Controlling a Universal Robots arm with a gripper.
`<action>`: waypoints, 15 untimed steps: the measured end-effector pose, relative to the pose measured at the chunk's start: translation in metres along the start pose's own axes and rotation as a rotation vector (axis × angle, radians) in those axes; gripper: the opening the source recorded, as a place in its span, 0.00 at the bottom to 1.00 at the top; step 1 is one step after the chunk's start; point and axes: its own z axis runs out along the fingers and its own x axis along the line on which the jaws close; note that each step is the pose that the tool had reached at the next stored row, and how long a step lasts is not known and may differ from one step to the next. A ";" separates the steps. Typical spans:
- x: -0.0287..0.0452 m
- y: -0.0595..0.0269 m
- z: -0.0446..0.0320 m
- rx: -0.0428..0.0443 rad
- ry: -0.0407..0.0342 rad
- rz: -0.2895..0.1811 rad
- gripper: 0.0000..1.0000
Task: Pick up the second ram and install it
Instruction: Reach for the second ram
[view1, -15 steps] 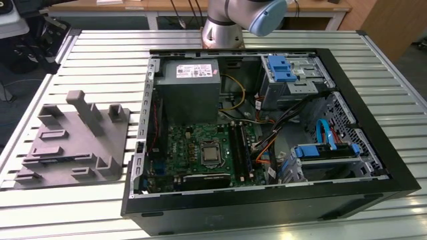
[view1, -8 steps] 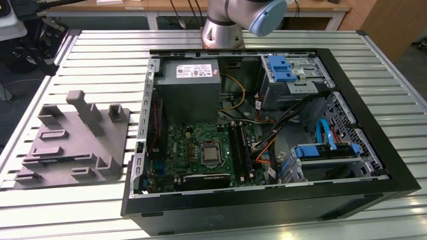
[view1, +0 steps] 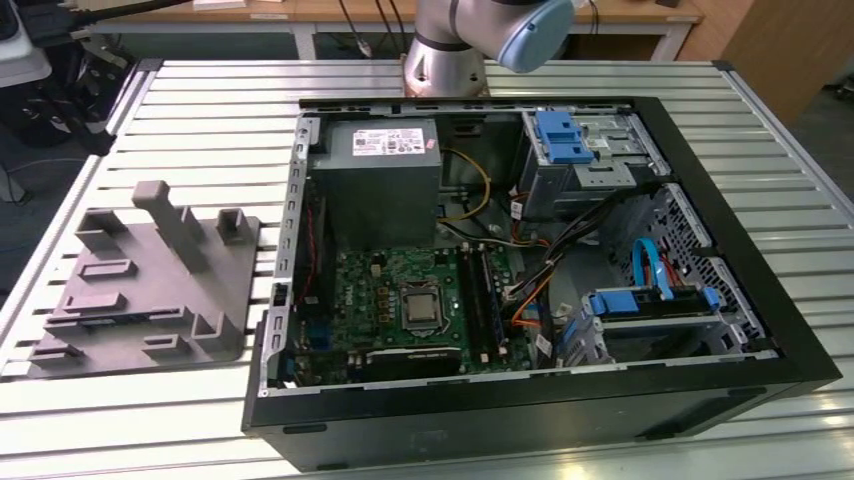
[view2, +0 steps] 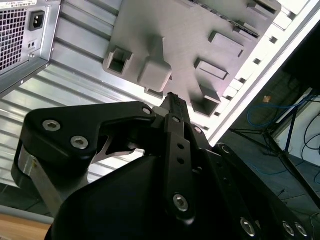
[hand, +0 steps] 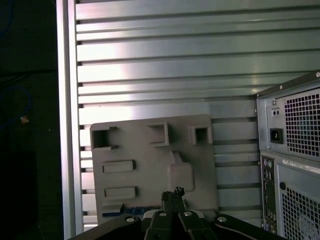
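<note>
In the first wrist view a thin bluish-dark strip (hand: 134, 207), which looks like the second ram, lies along the near end of the grey holder block (hand: 150, 155), partly hidden behind my fingers. My gripper (hand: 172, 194) hangs well above that block, its fingers pressed together with nothing between them. In the second wrist view the gripper's (view2: 172, 100) tips point at the same grey block (view2: 190, 30). In the exterior view the block (view1: 147, 280) sits at the left of the open computer case (view1: 534, 260), where long black slots (view1: 483, 300) run beside the processor on the green board (view1: 387, 300).
The power supply (view1: 380, 175) and blue-tabbed drive cages (view1: 574, 140) fill the case's far side, with loose cables (view1: 534, 290) in the middle. The arm's base (view1: 447, 60) stands behind the case. The slatted metal table's edge (hand: 67, 125) runs close to the block.
</note>
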 end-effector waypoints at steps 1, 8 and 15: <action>0.0003 -0.0002 0.0003 0.0000 0.0000 0.000 0.10; 0.0022 -0.0016 0.0026 0.0000 0.0000 0.000 0.10; 0.0042 -0.0030 0.0048 0.0000 0.0000 0.000 0.10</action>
